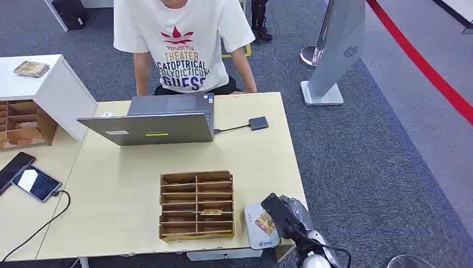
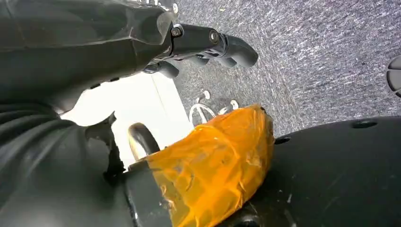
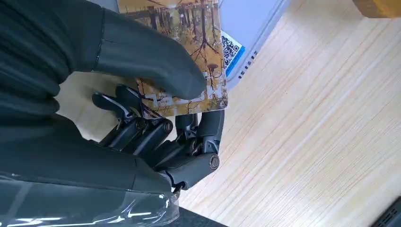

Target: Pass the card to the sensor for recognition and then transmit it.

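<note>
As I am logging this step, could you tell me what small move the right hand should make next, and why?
Probably lift the card off the grey sensor pad and carry it toward the person. The right hand pinches the card over the pad, so handing over seems to be what remains.

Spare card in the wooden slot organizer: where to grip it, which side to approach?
Pinch the card's exposed upper edge, thumb on one face and fingers on the other, coming down from above. It appears to stand upright in a shallow slot of the wooden organizer, with dividers close around it, so a low side grasp likely won't fit.
</note>
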